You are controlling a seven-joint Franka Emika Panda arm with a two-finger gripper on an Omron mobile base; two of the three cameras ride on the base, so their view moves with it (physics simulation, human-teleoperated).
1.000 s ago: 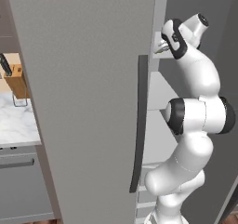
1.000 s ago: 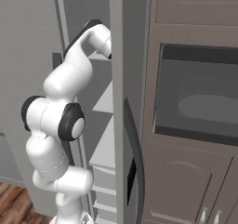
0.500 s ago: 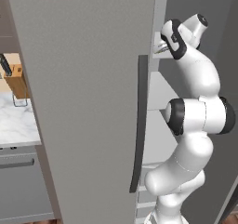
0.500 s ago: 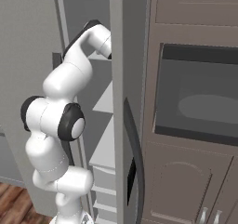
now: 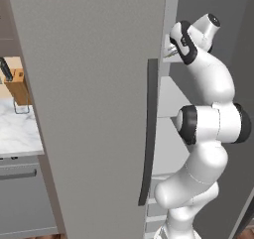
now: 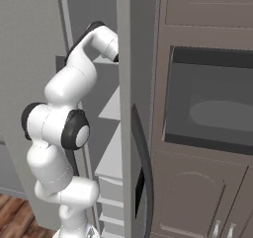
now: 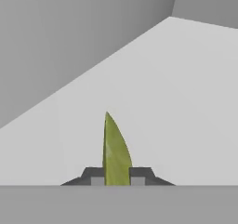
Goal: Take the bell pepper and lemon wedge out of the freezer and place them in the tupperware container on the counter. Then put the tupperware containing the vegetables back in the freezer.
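Gripper: two dark fingers pinched tight on the thin yellow-green lemon wedge
Wedge: pointing up; over the pale grey freezer shelf

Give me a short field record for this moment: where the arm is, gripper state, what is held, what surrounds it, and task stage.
arm: reaching into the open freezer at an upper shelf
gripper: gripper shut on the lemon wedge
held item: yellow-green wedge, upright between the finger tips, seen in the hand view
door: freezer door swung open, dark handle facing the left base view
counter: counter at left, with a knife block
task stage: wedge gripped, not yet out of the freezer
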